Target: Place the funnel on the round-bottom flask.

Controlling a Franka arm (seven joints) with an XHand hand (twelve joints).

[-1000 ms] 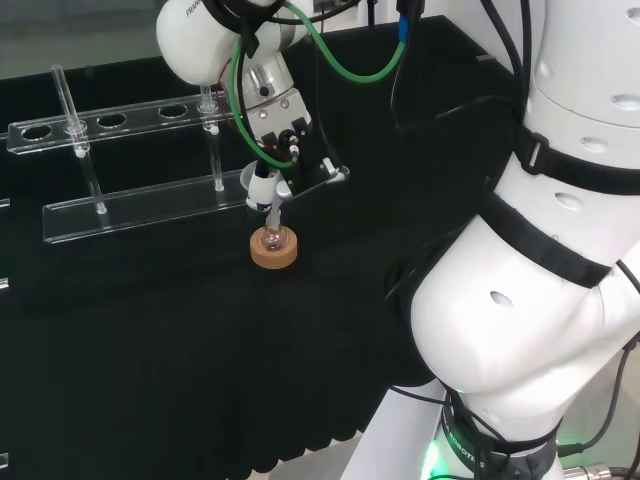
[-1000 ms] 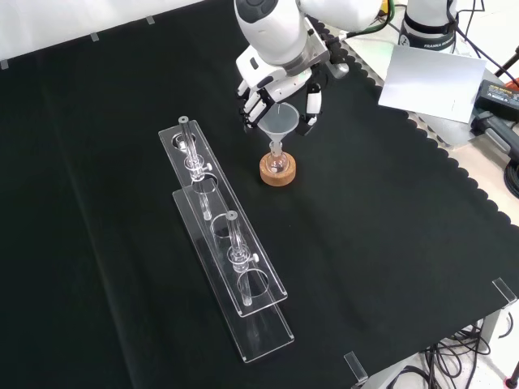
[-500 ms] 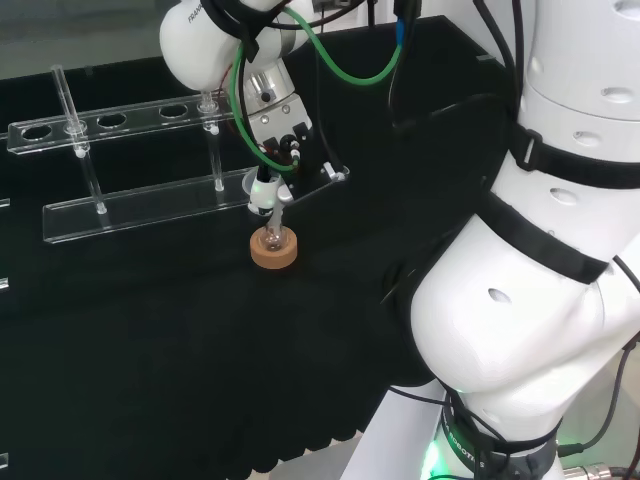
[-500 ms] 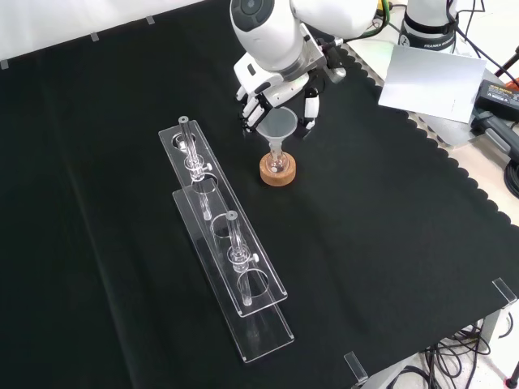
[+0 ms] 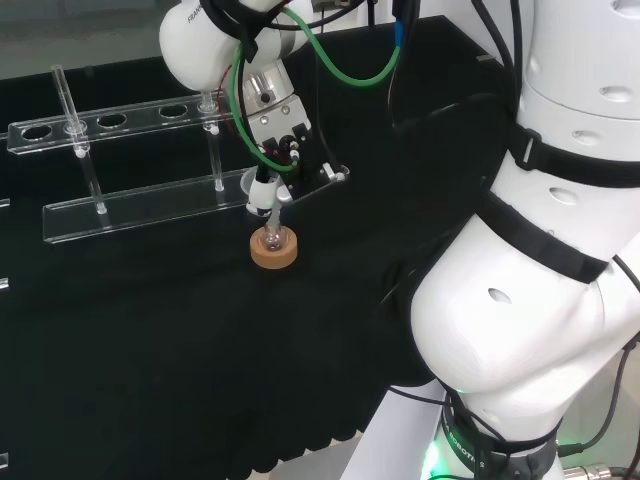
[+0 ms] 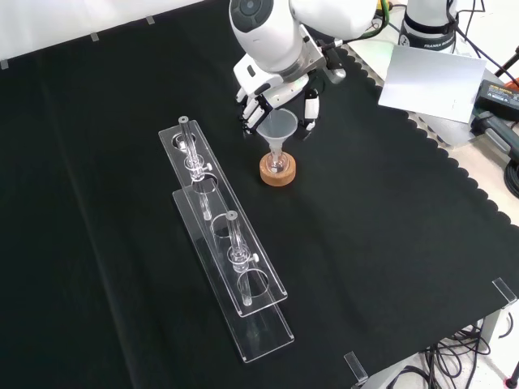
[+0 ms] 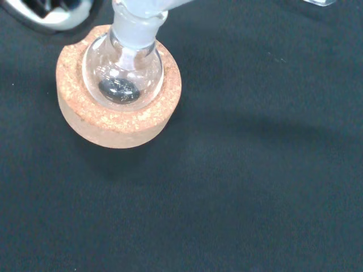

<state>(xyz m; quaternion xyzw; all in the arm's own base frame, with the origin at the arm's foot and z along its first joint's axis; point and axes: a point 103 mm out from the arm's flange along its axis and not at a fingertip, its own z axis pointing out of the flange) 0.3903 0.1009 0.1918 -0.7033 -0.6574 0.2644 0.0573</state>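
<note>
Holding funnel [image 6: 278,127] w/ fingers [image 6: 310,108] curled round its rim | stem now down in neck of round-bottom flask [image 6: 277,164] on cork ring [image 6: 277,173], upper centre of front view | hand [image 6: 276,97] slightly lower than 1 s ago | rack [image 6: 231,259] unchanged on table [image 6: 389,243]

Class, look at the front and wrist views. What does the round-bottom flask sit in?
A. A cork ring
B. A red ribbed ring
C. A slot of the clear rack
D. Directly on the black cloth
A: the round-bottom flask rests in a tan cork ring on the black cloth, apart from the clear rack, with the funnel above it.
</note>
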